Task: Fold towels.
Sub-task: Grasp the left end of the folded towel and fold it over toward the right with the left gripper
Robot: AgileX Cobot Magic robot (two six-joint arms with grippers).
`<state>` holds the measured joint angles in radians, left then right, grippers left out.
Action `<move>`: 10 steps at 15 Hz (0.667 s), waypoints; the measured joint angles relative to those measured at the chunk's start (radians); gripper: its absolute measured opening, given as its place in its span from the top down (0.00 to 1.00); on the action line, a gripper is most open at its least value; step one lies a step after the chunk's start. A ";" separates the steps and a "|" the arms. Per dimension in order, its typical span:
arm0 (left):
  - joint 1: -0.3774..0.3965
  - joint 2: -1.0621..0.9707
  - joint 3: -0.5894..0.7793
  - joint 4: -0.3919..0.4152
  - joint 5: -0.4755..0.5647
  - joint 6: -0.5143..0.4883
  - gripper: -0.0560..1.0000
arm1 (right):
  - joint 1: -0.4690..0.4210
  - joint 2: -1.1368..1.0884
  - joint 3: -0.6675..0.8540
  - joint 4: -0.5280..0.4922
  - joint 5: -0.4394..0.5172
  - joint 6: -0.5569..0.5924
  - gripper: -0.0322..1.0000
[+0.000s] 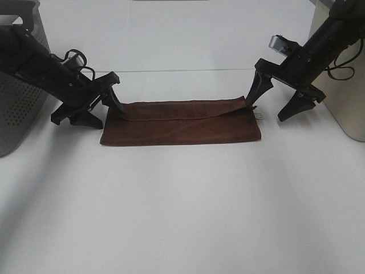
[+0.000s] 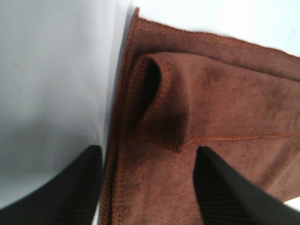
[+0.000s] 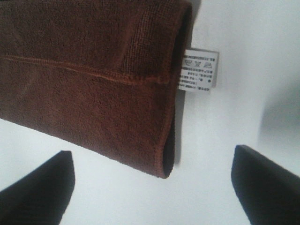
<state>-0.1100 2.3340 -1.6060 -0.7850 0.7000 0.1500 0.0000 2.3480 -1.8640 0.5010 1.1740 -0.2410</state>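
My left gripper [image 1: 110, 117] and right gripper [image 1: 266, 112], fingers spread wide, at opposite ends of the folded towel [image 1: 181, 124].

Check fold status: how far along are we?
Done: towel folded once into a long strip, upper layer slightly askew. In hand: nothing; left hand and right hand stand open at its ends. Left: probably a second fold, end to end.
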 joint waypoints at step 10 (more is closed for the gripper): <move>0.000 0.005 0.000 -0.036 0.019 0.034 0.32 | 0.000 0.000 0.000 0.000 -0.011 0.000 0.14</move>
<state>-0.1100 2.3390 -1.6060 -0.8210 0.7190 0.1840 0.0000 2.3480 -1.8640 0.5010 1.1630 -0.2410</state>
